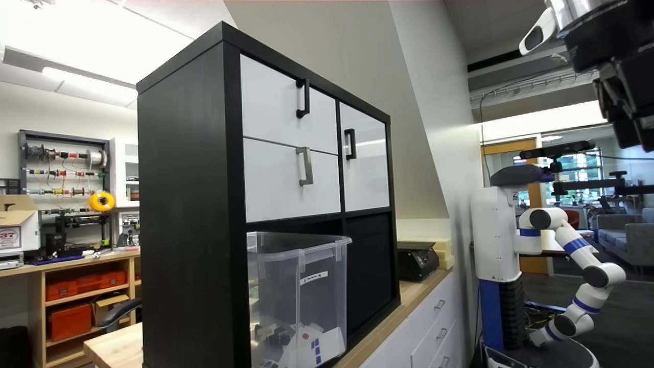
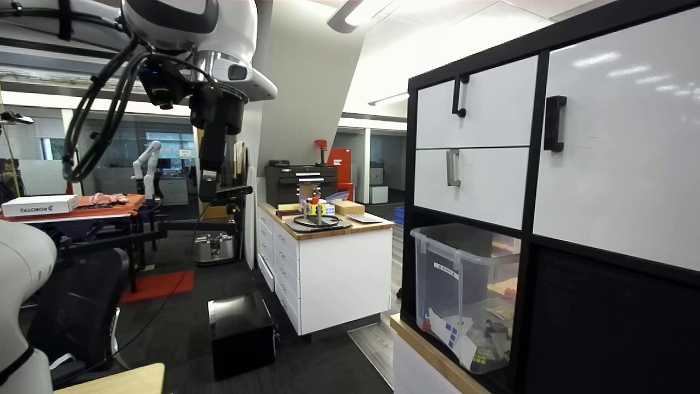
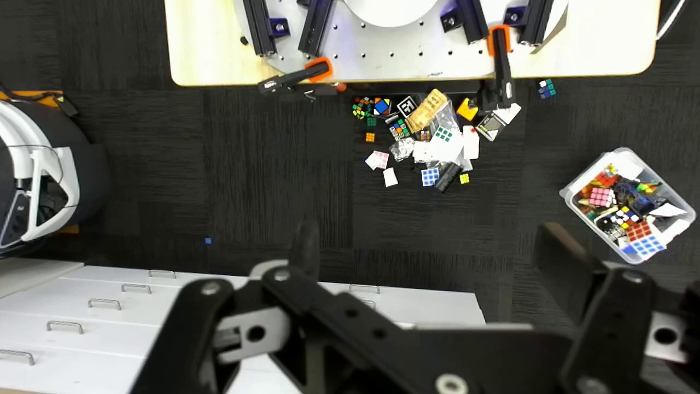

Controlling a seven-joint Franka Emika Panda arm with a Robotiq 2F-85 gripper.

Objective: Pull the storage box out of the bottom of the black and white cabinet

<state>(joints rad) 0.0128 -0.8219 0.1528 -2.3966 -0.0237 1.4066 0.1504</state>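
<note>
The storage box (image 1: pixel 322 271) is a clear plastic bin with cards and loose pieces inside. It stands upright in the bottom compartment of the black and white cabinet (image 1: pixel 184 204), its front rim jutting slightly past the frame. The box (image 2: pixel 437 284) and the cabinet (image 2: pixel 623 137) show in both exterior views, but not in the wrist view. My gripper (image 3: pixel 429 241) is open, with nothing between its fingers. It hangs high in front of the cabinet and apart from it, at the upper right (image 1: pixel 626 122) and at the left (image 2: pixel 209 183) in the exterior views.
White drawers (image 1: pixel 409 337) with a wooden top carry the cabinet. In the wrist view, a wooden table (image 3: pixel 213 49) with clamps stands at the top, a different clear bin (image 3: pixel 593 234) sits on the floor, and loose cubes (image 3: pixel 399 129) lie about. A black box (image 2: pixel 243 339) stands on the floor.
</note>
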